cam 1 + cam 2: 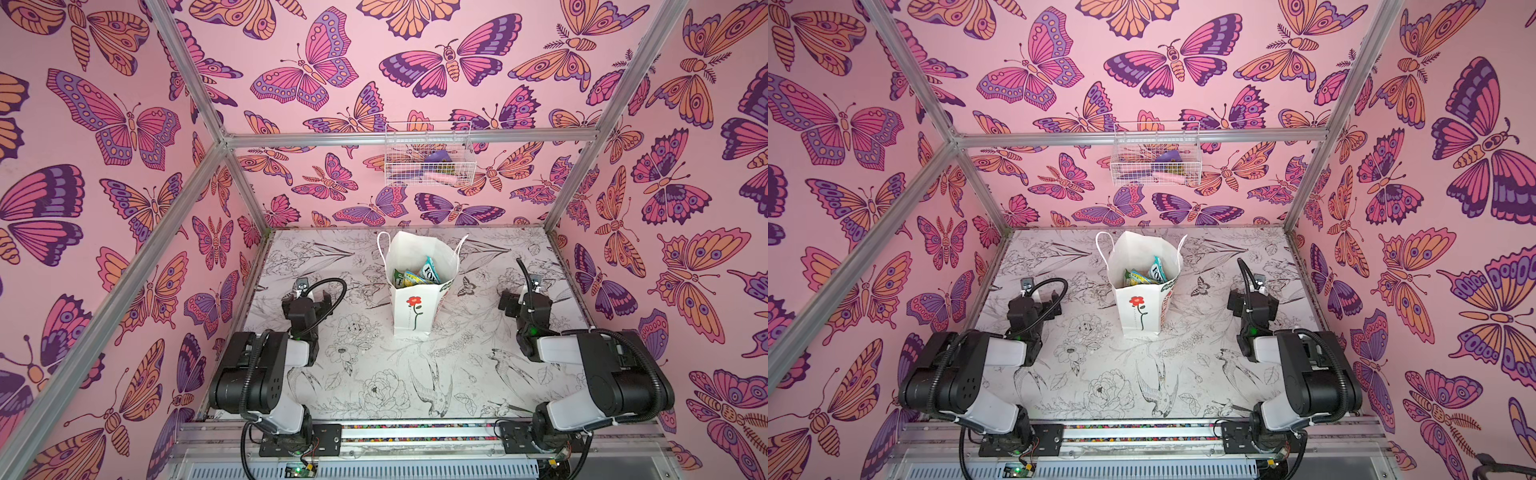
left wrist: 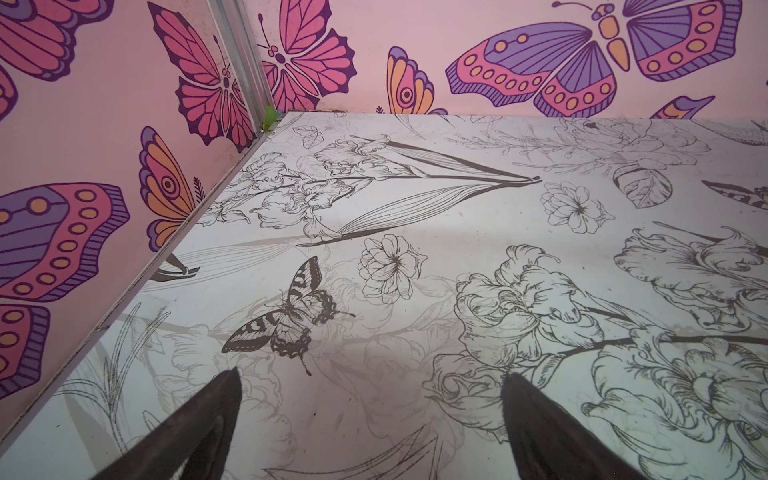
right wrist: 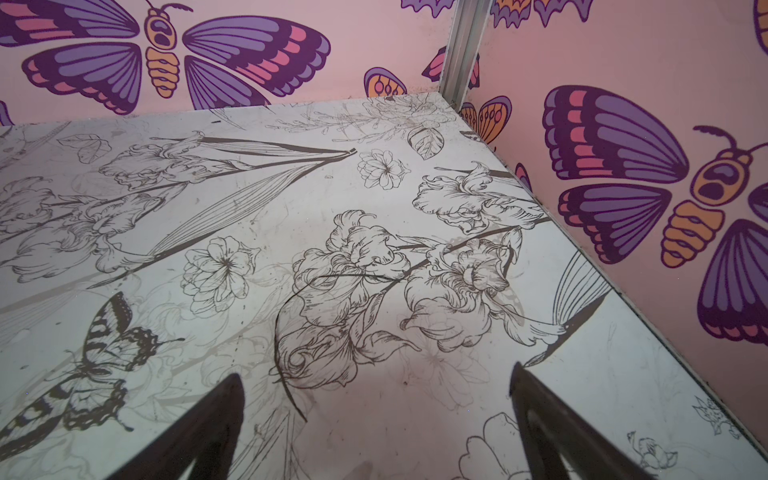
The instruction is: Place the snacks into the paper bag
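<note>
Paper bag (image 1: 411, 309) stands upright mid-tabletop (image 1: 374, 374). Snacks (image 1: 419, 274) show inside it: green-yellow and teal packets. No loose packets on the tabletop in any view. Left gripper (image 2: 372, 372) and right gripper (image 3: 377, 370) are both wide open and empty, low over bare tabletop either side of the bag. Task looks done, nothing left to pick.

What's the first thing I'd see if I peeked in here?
The pink walls covered in huge butterflies grab you first. Then comes the white paper bag, standing in the middle of the table with snacks peeking out of its open top. The left gripper and right gripper hang open, one on each side of it.
</note>
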Controlling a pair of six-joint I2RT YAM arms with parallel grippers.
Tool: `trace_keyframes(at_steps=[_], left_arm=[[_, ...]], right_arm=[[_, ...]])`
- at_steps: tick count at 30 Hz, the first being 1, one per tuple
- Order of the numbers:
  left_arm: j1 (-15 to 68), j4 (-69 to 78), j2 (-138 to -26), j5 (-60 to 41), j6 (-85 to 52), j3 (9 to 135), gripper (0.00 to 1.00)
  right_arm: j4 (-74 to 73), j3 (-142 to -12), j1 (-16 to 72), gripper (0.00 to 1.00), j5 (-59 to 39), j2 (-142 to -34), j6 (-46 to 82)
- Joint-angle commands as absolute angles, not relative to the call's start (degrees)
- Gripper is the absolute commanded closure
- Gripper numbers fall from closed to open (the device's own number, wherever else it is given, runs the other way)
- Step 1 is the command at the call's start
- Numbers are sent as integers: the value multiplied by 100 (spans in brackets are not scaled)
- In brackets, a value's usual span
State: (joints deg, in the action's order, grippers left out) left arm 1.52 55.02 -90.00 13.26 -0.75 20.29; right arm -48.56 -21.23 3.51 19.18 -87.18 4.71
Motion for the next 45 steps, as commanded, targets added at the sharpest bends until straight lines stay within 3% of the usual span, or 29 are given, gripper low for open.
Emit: trace_keyframes(at_steps=[1,45], left_arm=[[131,5501,-8911,1266,-158,2000,1],[140,5447,-8912,1072,-70,2030,1]], right_arm=[[-4854,-2180,330,1,1881,-8622,552],[-4851,-2180,325,1,1881,-8622,554]])
